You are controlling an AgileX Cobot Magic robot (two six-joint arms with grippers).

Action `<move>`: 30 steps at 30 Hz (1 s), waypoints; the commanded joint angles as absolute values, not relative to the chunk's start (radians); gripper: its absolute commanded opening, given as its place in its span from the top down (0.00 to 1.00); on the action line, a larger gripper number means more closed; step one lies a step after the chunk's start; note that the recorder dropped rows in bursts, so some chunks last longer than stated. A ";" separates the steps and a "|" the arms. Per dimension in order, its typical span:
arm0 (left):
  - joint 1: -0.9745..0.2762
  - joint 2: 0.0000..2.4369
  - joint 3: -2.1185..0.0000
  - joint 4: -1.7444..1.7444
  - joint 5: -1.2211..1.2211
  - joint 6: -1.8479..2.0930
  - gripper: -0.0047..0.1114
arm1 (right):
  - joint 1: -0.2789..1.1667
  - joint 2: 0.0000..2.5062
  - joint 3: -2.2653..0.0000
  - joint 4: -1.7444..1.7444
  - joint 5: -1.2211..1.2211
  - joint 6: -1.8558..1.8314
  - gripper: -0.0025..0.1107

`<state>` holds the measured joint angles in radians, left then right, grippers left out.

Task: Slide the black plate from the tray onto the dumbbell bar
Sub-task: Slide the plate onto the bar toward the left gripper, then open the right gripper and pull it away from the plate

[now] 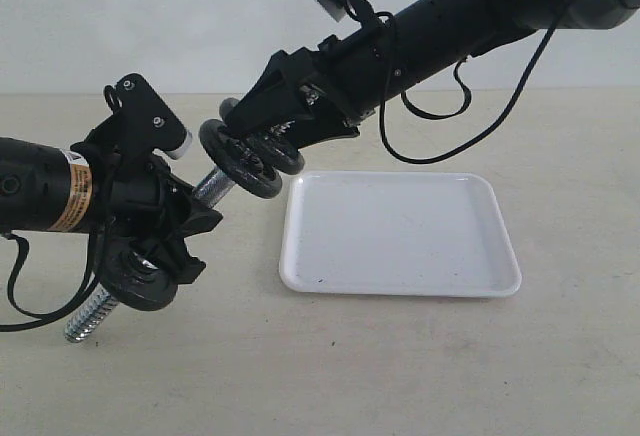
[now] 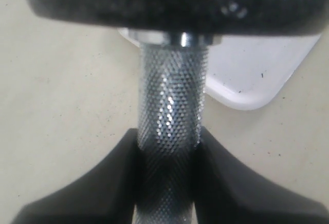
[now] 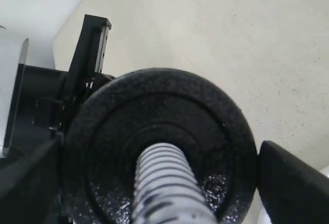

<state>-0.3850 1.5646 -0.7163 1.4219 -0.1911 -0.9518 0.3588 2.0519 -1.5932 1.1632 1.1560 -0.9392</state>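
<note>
On the pale table [image 1: 400, 376] lies a shallow white rectangular plastic tray [image 1: 400, 289]. Inside it I see only its own white floor with a few small dark specks. The small round black plate [image 3: 205, 111] is not in the tray. It sits on the upper threaded end of the short shiny chrome dumbbell bar [image 1: 213, 188], and the thread passes through its centre hole.

The right gripper [image 3: 159, 147] has its jaws wide, one finger [image 3: 293, 183] at each side of the plate's rim, gripping it.

The left gripper [image 1: 190, 241] holds the bar tilted above the table, just beside the tray's left edge. Its jaws are narrow and they clamp the knurled middle of the bar. Another black disc [image 1: 140, 281] sits on the lower part of the bar, below this gripper.
</note>
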 commanded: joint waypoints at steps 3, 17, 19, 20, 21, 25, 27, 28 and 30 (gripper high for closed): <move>-0.384 1.513 -0.768 1.350 -0.209 -0.980 0.92 | 0.358 2.033 -1.605 1.202 1.221 -0.951 0.89; -0.384 1.513 -0.768 1.350 -0.209 -0.980 0.92 | 0.358 2.033 -1.605 1.199 1.195 -0.915 0.29; -0.384 1.513 -0.768 1.350 -0.209 -0.980 0.92 | 0.358 2.033 -1.605 1.199 1.193 -0.915 0.29; -0.384 1.513 -0.768 1.350 -0.209 -0.980 0.92 | 0.358 2.033 -1.605 1.199 1.193 -0.915 0.29; -0.384 1.513 -0.768 1.350 -0.209 -0.980 0.92 | 0.358 2.033 -1.605 1.199 1.193 -0.915 0.29; -0.384 1.513 -0.768 1.350 -0.209 -0.980 0.92 | 0.358 2.033 -1.605 1.199 1.193 -0.914 0.29; -0.384 1.513 -0.768 1.350 -0.209 -0.980 0.92 | 0.358 2.033 -1.605 1.199 1.191 -0.890 0.25; -0.384 1.513 -0.768 1.350 -0.209 -0.980 0.92 | 0.358 2.033 -1.605 1.199 1.187 -0.883 0.20; -0.384 1.513 -0.768 1.350 -0.209 -0.980 0.92 | 0.358 2.033 -1.605 1.199 1.173 -0.869 0.06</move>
<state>-0.3850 1.5646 -0.7163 1.4201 -0.1892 -0.9537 0.3588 2.0519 -1.5932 1.1678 1.1554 -0.8858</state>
